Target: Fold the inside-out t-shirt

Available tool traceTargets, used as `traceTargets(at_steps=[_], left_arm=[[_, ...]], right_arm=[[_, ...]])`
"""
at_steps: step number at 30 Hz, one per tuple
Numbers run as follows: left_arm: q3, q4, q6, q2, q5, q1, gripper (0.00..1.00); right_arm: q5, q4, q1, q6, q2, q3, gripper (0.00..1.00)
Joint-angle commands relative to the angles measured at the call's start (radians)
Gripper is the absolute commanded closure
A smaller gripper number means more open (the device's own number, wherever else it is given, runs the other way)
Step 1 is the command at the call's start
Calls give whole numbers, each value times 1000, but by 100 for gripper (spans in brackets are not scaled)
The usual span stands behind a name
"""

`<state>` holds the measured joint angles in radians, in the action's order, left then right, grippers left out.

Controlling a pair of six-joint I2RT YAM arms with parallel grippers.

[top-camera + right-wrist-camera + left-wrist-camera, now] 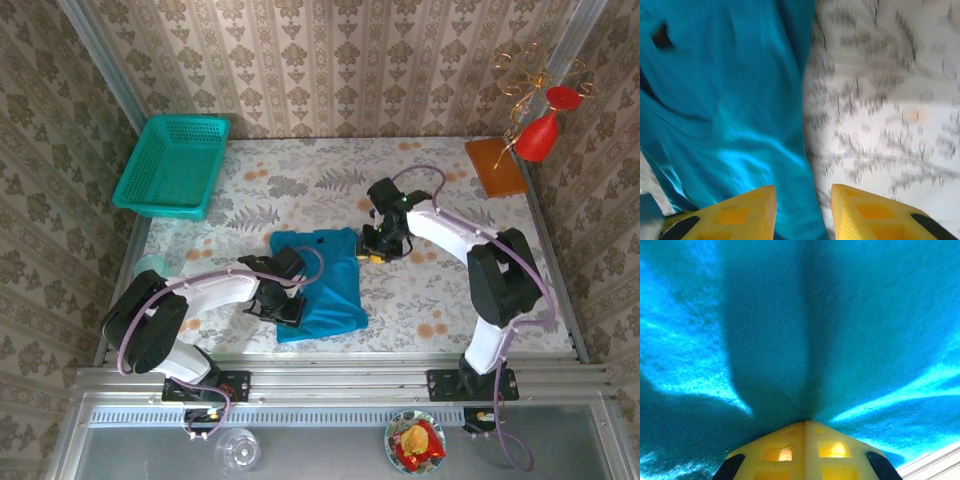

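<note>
The inside-out t-shirt (325, 285) lies in the middle of the surface (440, 290), a blue-teal rectangle of cloth, already doubled over by the look of it, with the collar end at the far side. It sits just ahead of the two arm bases, nearer the front edge than the back.

Over on its left edge, the left fingers (292, 310) are down on the cloth. From the left wrist, those yellow left fingers (785, 452) are pressed together, tip to tip, and the t-shirt (850, 315) runs straight out from between them, its creases fanning away from the pinch. That's a firm hold on the fabric.

At the shirt's far right corner, the right fingers (372, 254) hover at the hem. The right wrist view is a little blurred, but the right fingers (747, 207) stand parted with a clear gap; the t-shirt's (725, 100) edge runs down through that gap, floral surface (890, 100) to the right of it, nothing clamped.

Further out, a teal mesh basket (170, 165) sits at the far left corner and a brown board (495, 166) at the far right.
</note>
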<state>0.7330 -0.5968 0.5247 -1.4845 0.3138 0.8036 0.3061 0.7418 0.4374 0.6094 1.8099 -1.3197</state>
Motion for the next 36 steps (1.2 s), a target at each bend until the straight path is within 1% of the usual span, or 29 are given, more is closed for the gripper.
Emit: traceTargets(at_steps=[1, 5, 7, 9, 11, 13, 15, 17, 19, 22, 24, 25, 26, 28, 30, 31, 34, 36], left_arm=[[-37, -54, 11, 33, -24, 0, 95], [10, -71, 17, 96, -48, -12, 89], [35, -75, 23, 130, -57, -30, 85], [52, -84, 24, 163, -81, -54, 83], [62, -98, 20, 193, -117, -93, 82], [55, -96, 6, 223, -112, -159, 82], [46, -91, -6, 246, -97, -221, 82], [39, -89, -21, 268, -85, -267, 82], [36, -92, -38, 282, -70, -303, 82], [37, -105, -60, 283, -55, -338, 82], [39, -109, -68, 285, -52, -341, 82], [39, -109, -71, 285, -46, -369, 82], [39, -106, -72, 285, -41, -375, 82], [37, -102, -74, 285, -35, -385, 82], [36, -99, -76, 283, -31, -390, 82], [35, -98, -77, 283, -30, -394, 82], [38, -98, -79, 280, -25, -402, 82], [43, -102, -84, 275, -25, -405, 82]], right_arm=[[62, 32, -19, -62, 89, -93, 61], [105, 46, -23, -76, 197, -193, 59], [105, 45, -23, -71, 227, -219, 59], [98, 45, -23, -69, 247, -237, 59], [58, 61, -23, -75, 265, -259, 59], [-13, 96, -23, -83, 284, -289, 59], [-37, 111, -25, -91, 302, -308, 58], [-35, 113, -26, -91, 321, -328, 58], [-1, 105, -28, -91, 344, -348, 58], [37, 111, -26, -88, 373, -384, 59], [68, 100, -23, -78, 378, -394, 63], [89, 93, -22, -73, 376, -399, 67], [102, 93, -21, -69, 372, -406, 72], [104, 91, -10, -64, 343, -412, 90], [106, 88, 0, -58, 308, -415, 98], [113, 87, 5, -55, 295, -415, 100], [138, 71, 19, -41, 258, -410, 100], [178, 39, 23, -26, 246, -392, 100]])
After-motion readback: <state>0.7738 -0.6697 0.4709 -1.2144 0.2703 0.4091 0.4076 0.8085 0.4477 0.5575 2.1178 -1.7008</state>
